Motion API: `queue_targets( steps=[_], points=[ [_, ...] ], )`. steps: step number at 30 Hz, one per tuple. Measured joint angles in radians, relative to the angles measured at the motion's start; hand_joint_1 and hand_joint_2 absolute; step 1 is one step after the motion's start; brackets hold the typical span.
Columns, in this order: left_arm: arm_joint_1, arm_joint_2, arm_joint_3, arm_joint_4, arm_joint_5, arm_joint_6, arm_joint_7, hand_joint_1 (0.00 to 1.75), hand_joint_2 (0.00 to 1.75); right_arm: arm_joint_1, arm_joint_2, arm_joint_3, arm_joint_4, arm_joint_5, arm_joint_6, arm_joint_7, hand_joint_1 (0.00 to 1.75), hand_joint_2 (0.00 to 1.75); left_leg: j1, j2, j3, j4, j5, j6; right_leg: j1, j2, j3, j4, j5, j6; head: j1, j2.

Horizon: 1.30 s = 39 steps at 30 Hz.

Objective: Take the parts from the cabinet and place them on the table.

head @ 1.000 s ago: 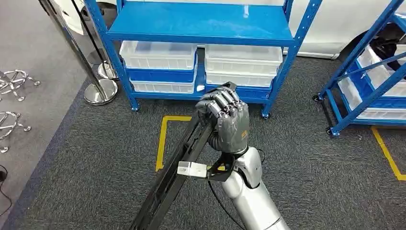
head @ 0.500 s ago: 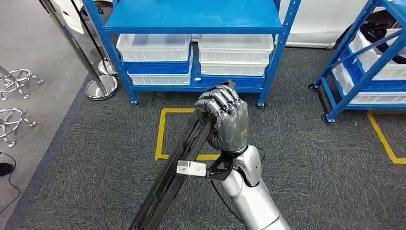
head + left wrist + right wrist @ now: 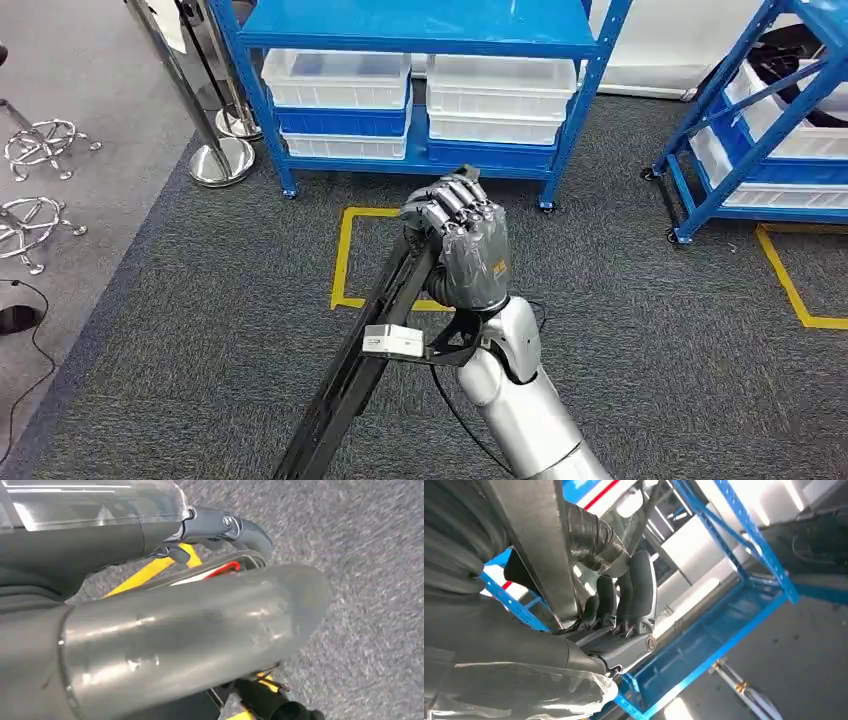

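**Long black part in hand, cabinet drawing away**

Shifted between the earlier head pictures and this one is the whole scene: the blue cabinet (image 3: 420,90) and the yellow floor marking (image 3: 345,262) sit differently in the picture, which reads as the robot backing away, while the right hand (image 3: 462,245) and its load keep the same place before the body.

Its fingers (image 3: 445,208) are curled tight around the upper end of a long black part (image 3: 365,360), a slim rail-like bar. In the right wrist view the dark fingers (image 3: 624,592) wrap a flat grey-black strip. From that grip the bar's long axis runs down and to the robot's left, toward the lower edge of the head view, so nearly all its length hangs below and beside the hand. It looks stiff, narrow and matte, with channelled sides.

A left hand (image 3: 150,630) lies blurred and close in its wrist view over grey carpet; whether its fingers are spread or closed cannot be told.

White bins (image 3: 335,80) sit on the cabinet's lower shelves. A second blue rack (image 3: 740,130) stands to the right, chrome posts (image 3: 215,150) to the left. No table is seen, so I judge that the carry has some way to go.
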Motion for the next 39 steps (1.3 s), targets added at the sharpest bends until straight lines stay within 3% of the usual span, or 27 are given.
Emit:
queue_targets(
  steps=[1, 2, 4, 5, 6, 7, 9, 11, 13, 14, 15, 16, 17, 18, 20, 21, 22, 25, 26, 28, 30, 31, 33, 35, 36, 37, 39],
  points=[
    [0.001, 0.000, 0.000, 0.000, 0.000, -0.001, 0.000, 0.00, 0.00, 0.000, -0.002, 0.002, 0.004, 0.000, 0.000, 0.002, 1.75, 1.75, 0.000, 0.000, -0.016, 0.004, 0.011, -0.001, 0.000, 0.000, -0.003, 0.047, 0.006, 0.002, 0.000, 0.000],
    [0.001, 0.000, 0.000, 0.000, 0.000, -0.002, 0.000, 0.00, 0.00, 0.000, -0.004, 0.003, 0.007, 0.000, 0.000, 0.004, 1.75, 1.75, 0.000, 0.001, -0.036, 0.010, 0.020, -0.003, -0.001, 0.000, 0.010, 0.060, 0.042, 0.002, 0.000, 0.000],
    [0.001, -0.002, 0.000, 0.000, 0.000, -0.003, 0.000, 0.00, 0.00, -0.003, -0.007, 0.006, 0.014, 0.000, 0.000, 0.007, 1.75, 1.75, 0.001, 0.001, -0.073, 0.025, 0.037, -0.008, -0.003, 0.000, 0.082, -0.012, 0.114, 0.001, 0.000, 0.000],
    [0.001, -0.003, 0.000, 0.000, -0.001, -0.003, 0.000, 0.00, 0.00, -0.006, -0.007, 0.007, 0.015, 0.000, 0.000, 0.008, 1.75, 1.75, 0.001, 0.000, -0.090, 0.034, 0.044, -0.013, -0.005, -0.001, 0.149, -0.096, 0.116, 0.000, 0.000, 0.000],
    [0.001, -0.003, 0.000, 0.000, -0.001, -0.005, 0.000, 0.00, 0.00, -0.010, -0.007, 0.009, 0.015, 0.000, 0.000, 0.009, 1.75, 1.75, -0.002, 0.000, -0.103, 0.043, 0.047, -0.019, -0.004, 0.000, 0.209, -0.179, 0.073, -0.002, 0.000, 0.000],
    [0.002, -0.004, 0.000, 0.000, -0.001, -0.005, 0.000, 0.00, 0.00, -0.014, -0.007, 0.013, 0.015, 0.000, 0.000, 0.010, 1.75, 1.75, -0.003, 0.001, -0.108, 0.051, 0.052, -0.023, 0.004, 0.003, 0.245, -0.249, 0.041, -0.007, -0.002, 0.000],
    [0.001, -0.005, 0.000, 0.000, -0.001, -0.006, 0.000, 0.00, 0.00, -0.016, -0.008, 0.016, 0.019, 0.000, 0.000, 0.010, 1.75, 1.75, -0.001, 0.001, -0.114, 0.049, 0.071, -0.036, 0.006, 0.003, 0.234, -0.245, 0.047, -0.015, 0.000, 0.000],
    [0.003, -0.005, 0.000, 0.000, -0.002, -0.010, 0.000, 0.00, 0.00, -0.017, -0.009, 0.019, 0.024, 0.000, 0.000, 0.016, 1.75, 1.75, 0.007, -0.003, -0.127, 0.058, 0.065, -0.048, 0.001, -0.003, 0.225, -0.255, 0.069, -0.037, 0.000, 0.000],
    [0.004, -0.006, -0.001, 0.000, -0.003, -0.011, 0.000, 0.00, 0.00, -0.019, -0.009, 0.024, 0.027, -0.002, 0.000, 0.018, 1.75, 1.75, 0.007, -0.005, -0.154, 0.139, -0.038, -0.057, 0.002, -0.004, 0.202, -0.255, 0.089, -0.052, -0.003, 0.000],
    [0.004, -0.006, -0.001, 0.000, -0.003, -0.011, 0.000, 0.00, 0.00, -0.019, -0.009, 0.024, 0.028, -0.002, 0.000, 0.018, 1.75, 1.75, 0.010, -0.005, -0.172, 0.217, -0.098, -0.062, 0.004, -0.005, 0.189, -0.254, 0.099, -0.052, -0.003, 0.000],
    [0.004, -0.006, -0.001, 0.000, -0.003, -0.011, 0.000, 0.00, 0.00, -0.019, -0.009, 0.024, 0.029, -0.002, 0.000, 0.018, 1.75, 1.75, 0.010, -0.005, -0.187, 0.289, -0.136, -0.065, 0.006, -0.005, 0.176, -0.252, 0.109, -0.053, -0.003, 0.000],
    [0.004, -0.006, -0.002, 0.000, -0.003, -0.011, 0.000, 0.00, 0.00, -0.019, -0.009, 0.024, 0.031, -0.003, 0.000, 0.018, 1.75, 1.75, 0.010, -0.005, -0.193, 0.340, -0.142, -0.067, 0.006, -0.006, 0.161, -0.248, 0.118, -0.052, -0.003, 0.000],
    [0.004, -0.006, -0.002, 0.000, -0.003, -0.011, 0.000, 0.00, 0.00, -0.019, -0.009, 0.024, 0.033, -0.003, 0.000, 0.019, 1.75, 1.75, 0.010, -0.005, -0.183, 0.355, -0.121, -0.067, 0.007, -0.006, 0.144, -0.244, 0.127, -0.052, -0.003, 0.000],
    [0.005, -0.006, -0.002, 0.000, -0.003, -0.011, 0.000, 0.00, 0.00, -0.019, -0.009, 0.024, 0.034, -0.003, 0.000, 0.019, 1.75, 1.75, 0.010, -0.005, -0.155, 0.331, -0.087, -0.065, 0.007, -0.006, 0.129, -0.241, 0.135, -0.051, -0.003, 0.000],
    [0.003, -0.006, -0.002, 0.000, -0.003, -0.011, 0.000, 0.00, 0.00, -0.019, -0.009, 0.024, 0.034, -0.003, 0.000, 0.019, 1.75, 1.75, 0.009, -0.007, -0.046, 0.189, -0.036, -0.054, 0.007, -0.004, 0.103, -0.235, 0.154, -0.047, -0.003, 0.000],
    [0.001, -0.006, -0.002, 0.000, -0.003, -0.011, 0.000, 0.00, 0.00, -0.019, -0.009, 0.024, 0.034, -0.003, 0.000, 0.019, 1.75, 1.75, 0.007, -0.008, 0.021, 0.101, -0.058, -0.047, 0.007, -0.003, 0.097, -0.234, 0.161, -0.042, -0.003, 0.000],
    [-0.001, -0.006, -0.003, 0.000, -0.002, -0.011, 0.000, 0.00, 0.00, -0.020, -0.009, 0.024, 0.034, -0.004, 0.000, 0.019, 1.75, 1.75, 0.000, -0.009, 0.063, 0.026, -0.079, -0.042, 0.010, -0.004, 0.093, -0.233, 0.168, -0.036, -0.002, 0.000],
    [0.001, -0.006, -0.003, 0.000, 0.000, -0.011, 0.001, 0.00, 0.00, -0.020, -0.009, 0.024, 0.034, -0.015, 0.000, 0.015, 1.75, 1.75, -0.005, -0.009, 0.052, 0.021, -0.064, -0.026, 0.007, -0.005, 0.092, -0.245, 0.198, -0.019, -0.003, 0.000],
    [0.003, -0.006, -0.004, 0.000, 0.001, -0.011, 0.001, 0.00, 0.00, -0.019, -0.011, 0.024, 0.034, -0.023, 0.000, 0.015, 1.75, 1.75, 0.005, -0.006, 0.043, 0.005, -0.046, -0.015, 0.011, -0.002, 0.085, -0.244, 0.196, -0.013, -0.002, 0.000],
    [0.000, -0.008, -0.006, 0.000, 0.006, -0.010, 0.001, 0.00, 0.00, -0.020, -0.015, 0.024, 0.034, -0.027, 0.000, 0.012, 1.75, 1.75, 0.004, 0.000, 0.023, 0.004, -0.024, 0.002, 0.005, 0.002, 0.060, -0.178, 0.099, -0.006, -0.001, 0.000],
    [0.000, -0.008, -0.009, 0.000, 0.008, -0.009, 0.001, 0.00, 0.00, -0.018, -0.018, 0.024, 0.034, -0.039, 0.000, 0.015, 1.75, 1.75, 0.001, 0.001, -0.005, 0.008, -0.004, 0.004, 0.002, 0.002, 0.024, -0.035, -0.007, 0.000, -0.002, 0.000],
    [0.001, -0.008, -0.009, 0.000, 0.010, -0.009, 0.000, 0.00, 0.00, -0.018, -0.021, 0.024, 0.035, -0.046, 0.000, 0.018, 1.75, 1.75, 0.000, 0.001, -0.022, 0.011, 0.007, 0.003, 0.001, 0.001, 0.012, 0.031, -0.022, 0.003, -0.001, 0.000],
    [0.001, -0.008, -0.010, 0.000, 0.011, -0.009, 0.000, 0.00, 0.00, -0.017, -0.024, 0.024, 0.037, -0.054, 0.000, 0.019, 1.75, 1.75, 0.000, 0.002, -0.054, 0.022, 0.022, 0.001, -0.001, 0.001, 0.037, 0.047, 0.034, 0.006, -0.001, 0.000],
    [0.001, -0.008, -0.010, 0.000, 0.011, -0.009, -0.001, 0.00, 0.00, -0.017, -0.024, 0.024, 0.038, -0.055, 0.000, 0.019, 1.75, 1.75, 0.001, 0.002, -0.084, 0.036, 0.035, -0.005, -0.004, 0.001, 0.131, -0.072, 0.097, 0.005, -0.002, 0.000],
    [0.001, -0.008, -0.010, 0.000, 0.011, -0.009, -0.001, 0.00, 0.00, -0.018, -0.024, 0.024, 0.037, -0.055, 0.000, 0.019, 1.75, 1.75, 0.001, 0.001, -0.094, 0.047, 0.039, -0.010, -0.006, 0.001, 0.194, -0.159, 0.085, 0.002, -0.002, 0.000],
    [0.000, -0.008, -0.010, 0.000, 0.012, -0.009, -0.002, 0.00, 0.00, -0.019, -0.023, 0.024, 0.037, -0.055, 0.000, 0.019, 1.75, 1.75, -0.004, 0.000, -0.105, 0.057, 0.042, -0.014, 0.002, 0.002, 0.237, -0.236, 0.051, -0.001, -0.002, 0.000],
    [0.001, -0.008, -0.010, 0.000, 0.012, -0.009, -0.003, 0.00, 0.00, -0.019, -0.023, 0.025, 0.037, -0.059, -0.001, 0.021, 1.75, 1.75, -0.001, 0.001, -0.110, 0.055, 0.058, -0.028, 0.004, 0.004, 0.231, -0.242, 0.049, -0.011, -0.002, 0.000]
  ],
)
